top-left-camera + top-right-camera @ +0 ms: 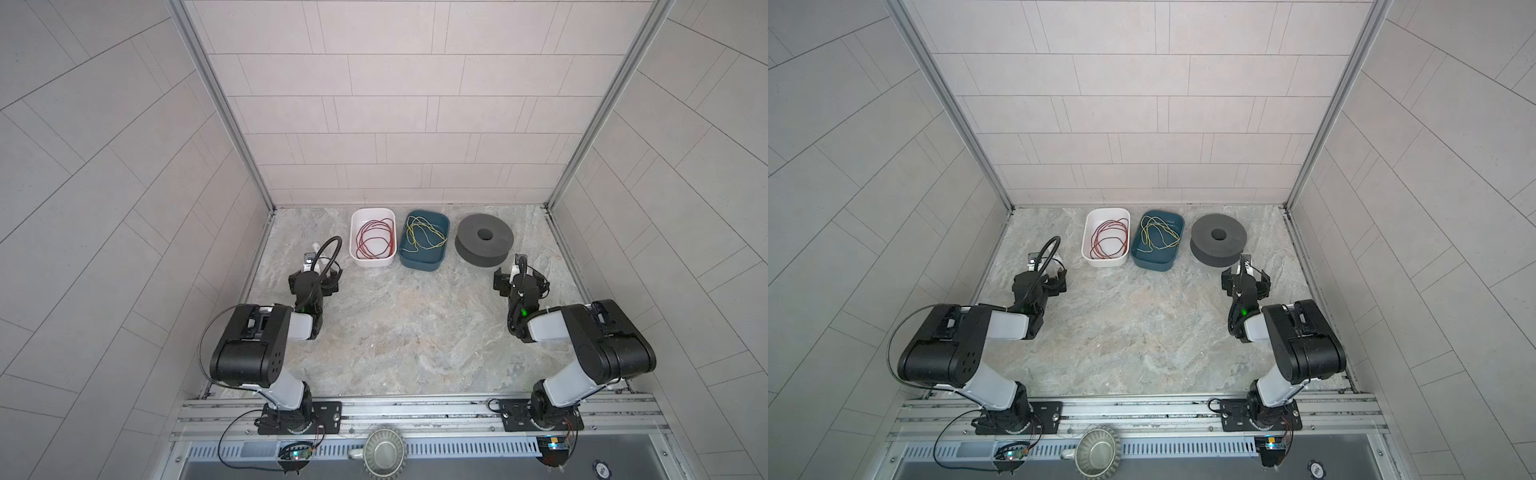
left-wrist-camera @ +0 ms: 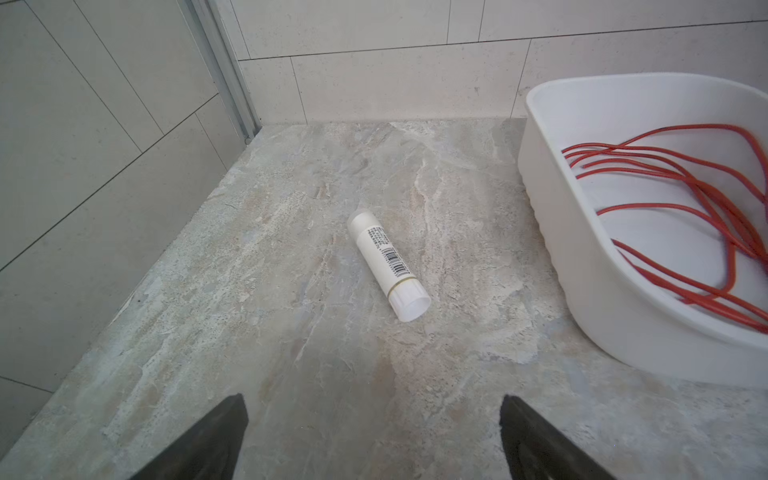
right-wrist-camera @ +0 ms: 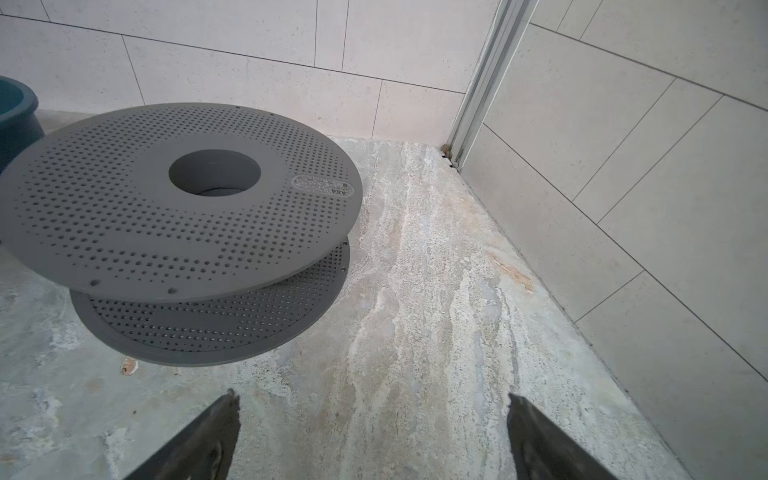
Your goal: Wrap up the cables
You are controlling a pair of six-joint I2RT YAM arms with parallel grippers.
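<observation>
The cables are thin yellow wire in loose loops inside a dark teal bin at the back of the table. A grey perforated spool lies flat to the right of that bin. My left gripper hovers open over bare table, left of the bins and empty. My right gripper is open and empty too, just in front of the spool and to its right. The yellow wire is in neither wrist view.
A white bin with thin red wire stands left of the teal bin. A white tube lies on the table ahead of my left gripper. Tiled walls close in the back and both sides.
</observation>
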